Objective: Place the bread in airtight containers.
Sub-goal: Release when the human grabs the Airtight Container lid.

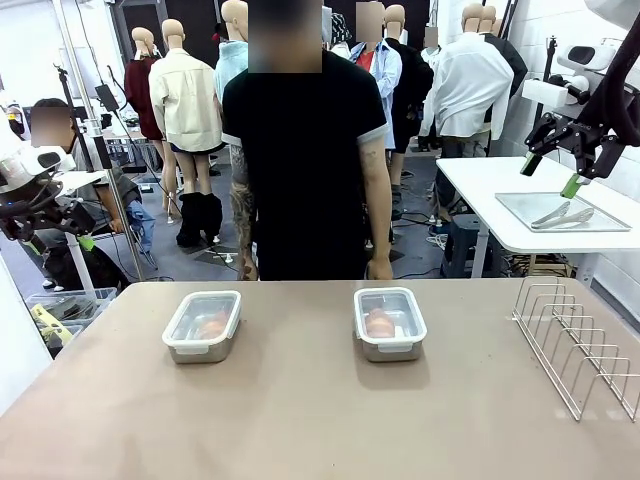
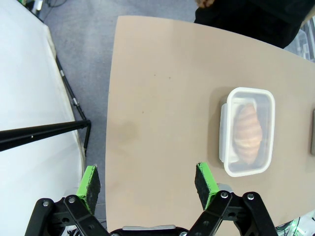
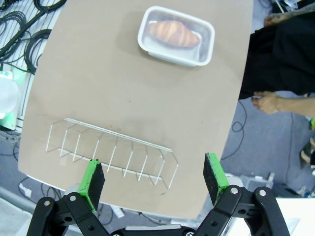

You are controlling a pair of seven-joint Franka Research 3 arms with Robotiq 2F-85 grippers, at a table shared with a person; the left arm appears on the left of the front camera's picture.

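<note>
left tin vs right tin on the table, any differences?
The left tin lies turned slightly askew, while the right tin sits squarer to the table edge. The left tin's croissant looks paler through its lid than the right tin's croissant. Both are lidded, each holding one.

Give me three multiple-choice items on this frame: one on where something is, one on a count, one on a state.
1. Where is the wire rack?
A. at the table's right edge
B. between the tins
C. on the left tin

2. How many croissants are in the tins?
A. none
B. two
C. four

3. How do the robot's hands stand?
A. both open, holding nothing
B. left shut on a lid
C. right shut on a croissant

Answers:
1 A: the rack sits right of the right tin.
2 B: one croissant lies in the left tin, the other croissant in the right tin, both under clear lids.
3 A: the left hand and right hand show spread pads with nothing between.
</note>
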